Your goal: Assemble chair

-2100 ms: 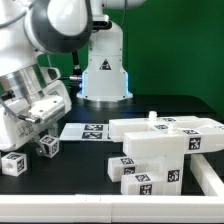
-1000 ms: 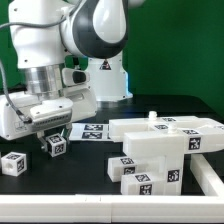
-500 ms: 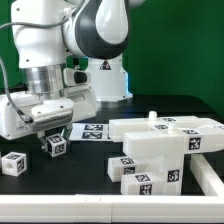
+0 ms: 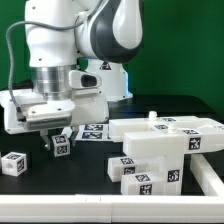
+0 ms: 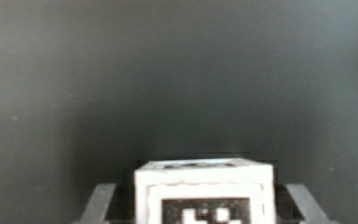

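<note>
White plastic sets the scene: a small tagged cube (image 4: 60,144) sits pinched in the end effector (image 4: 59,137). In the wrist view its two fingers (image 5: 105,200) press on opposite side faces, and the tagged face is turned toward the camera. A grip across the flat sides probably keeps the cube square to the wrist, so it can be brought to its seat without twisting. Whether it hangs just clear of the black counter (image 4: 80,190) or rests on it, I cannot tell. It is near the end of the marker board (image 4: 94,130) that lies toward the exterior view's left. The rest of the chair lies well apart, toward the exterior view's right. There the partly built body (image 4: 160,138), long bars stacked over a thick block, rests flat, likely so that its joining faces stay reachable from above. By count there are two loose cubes: the one being gripped, and a second cube (image 4: 12,163) waiting alone near the exterior view's left edge. There is one built-up body. Two smaller tagged pieces (image 4: 140,178) sit at its front.
</note>
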`<state>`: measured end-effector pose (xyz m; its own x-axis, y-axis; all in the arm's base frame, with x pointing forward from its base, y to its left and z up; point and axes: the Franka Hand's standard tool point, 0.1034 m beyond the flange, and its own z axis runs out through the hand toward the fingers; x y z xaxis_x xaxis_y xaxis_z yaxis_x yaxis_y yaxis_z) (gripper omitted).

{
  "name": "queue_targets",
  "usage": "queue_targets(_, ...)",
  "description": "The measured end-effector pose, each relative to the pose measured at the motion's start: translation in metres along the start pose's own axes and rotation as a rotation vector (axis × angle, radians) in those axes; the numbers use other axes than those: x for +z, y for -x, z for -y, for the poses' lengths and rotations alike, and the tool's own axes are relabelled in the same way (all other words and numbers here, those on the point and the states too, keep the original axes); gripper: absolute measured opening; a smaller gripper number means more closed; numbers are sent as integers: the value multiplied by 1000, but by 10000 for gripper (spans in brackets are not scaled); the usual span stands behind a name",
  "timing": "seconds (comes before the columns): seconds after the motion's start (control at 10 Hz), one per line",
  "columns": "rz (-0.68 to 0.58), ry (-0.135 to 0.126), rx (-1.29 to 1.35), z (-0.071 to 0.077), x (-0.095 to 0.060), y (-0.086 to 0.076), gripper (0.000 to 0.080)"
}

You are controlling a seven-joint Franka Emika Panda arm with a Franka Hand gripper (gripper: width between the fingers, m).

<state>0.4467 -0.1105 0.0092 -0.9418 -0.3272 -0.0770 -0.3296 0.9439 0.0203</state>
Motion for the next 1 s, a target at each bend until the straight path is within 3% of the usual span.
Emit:
queue_targets(0.1, 0, 0, 3, 0, 0, 0, 343)
queue_targets(0.2, -1, 0, 1, -1, 1, -1, 343)
queue_targets(0.4, -4, 1, 1, -1, 2, -1, 610)
queue_targets(0.7, -3, 4, -11, 0, 1, -1, 647)
queue_targets(0.8, 21, 22, -82, 2, -9, 4, 647)
queue_targets(1.0, 79, 14, -229, 11, -32, 9, 649)
